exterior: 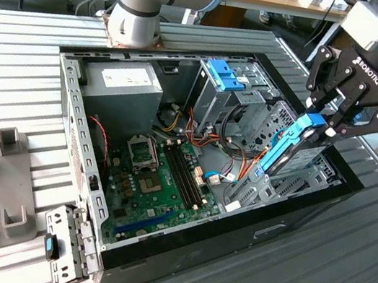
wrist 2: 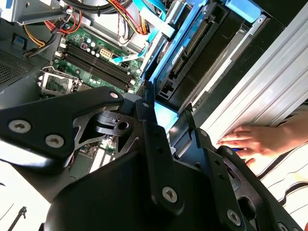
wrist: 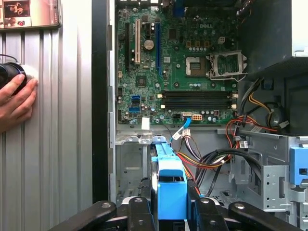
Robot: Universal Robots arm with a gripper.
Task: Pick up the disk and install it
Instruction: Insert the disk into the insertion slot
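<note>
**A:** Where is your disk right now?

**B:** Your black two-fingered gripper (exterior: pixel 321 125) has it. The flat rectangular black hard disk with the bright blue plastic rail (exterior: pixel 287 148) hangs tilted over the open black desktop computer case (exterior: pixel 309 207), at the exterior view's right end. Its upper blue tab is in the gripper, and its lower end dips inside the case, beside the grey metal bay there.

**A:** And the fingers?

**B:** They are closed on the disk's blue end. In the first wrist view you see the blue tab squeezed between the two black fingers (wrist: pixel 197 209).

**A:** How does the disk look to you?

**B:** The blue rail runs along its long edge. In the second wrist view its black body shows a row of connector pins on the end facing you.

**A:** What lies around it?

**B:** The green motherboard (exterior: pixel 160 180) lies flat on the case floor. The tall grey metal cage with the blue latch (exterior: pixel 220 88) stands well apart from the disk. A person's hand (wrist: pixel 17 101) rests on the ribbed grey metal table (exterior: pixel 27 62), just outside the case wall.
</note>
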